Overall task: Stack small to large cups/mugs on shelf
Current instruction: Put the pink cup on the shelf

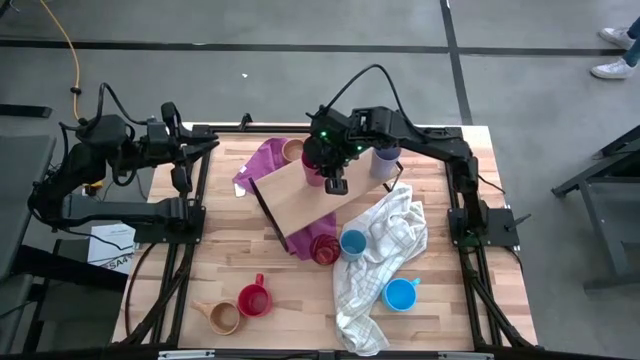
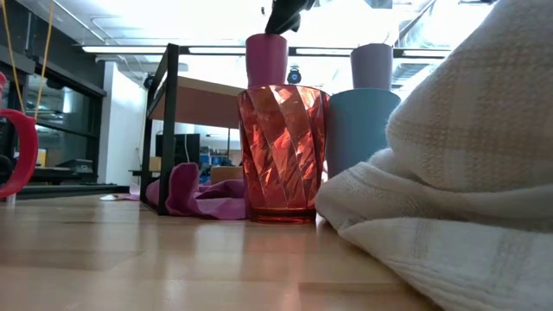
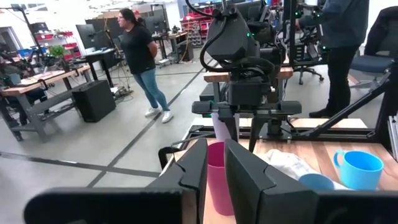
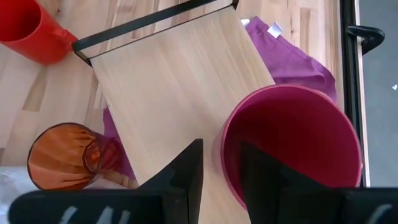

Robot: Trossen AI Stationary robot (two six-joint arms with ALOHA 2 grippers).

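Robot arms work a cluttered butcher-block table (image 1: 250, 320), where the right gripper (image 4: 219, 163) hangs over the far edge of the light-wood shelf (image 4: 174, 87), its two dark fingers slightly open around the near rim of a magenta tumbler (image 4: 292, 143), one finger inside the wall and one outside. The tumbler stands upright on the board, and the low view shows it (image 2: 266, 60) on top of the shelf (image 2: 203, 91) with the gripper at its mouth. A lavender tumbler (image 1: 384, 160) stands on the shelf's right end. On the tabletop below the shelf's near edge sits a faceted red-orange tumbler (image 2: 283, 151), with a teal cup (image 2: 359, 130) just beside it and touching the white checked towel (image 1: 385, 260) that sprawls across the right half of the table. A blue handled mug (image 1: 401, 294) rests on the bare table just right of the towel. A purple cloth (image 1: 262, 160) lies partly under the shelf, with a tan mug (image 1: 292, 150) at its far end. Near the front left, a red handled mug (image 1: 253, 299) and another tan handled mug (image 1: 222, 317) sit side by side. The left gripper (image 3: 214, 171) waits off the table's left edge, its fingers set slightly apart and empty. Beyond the table, a person (image 3: 142, 56) stands on the workshop floor.
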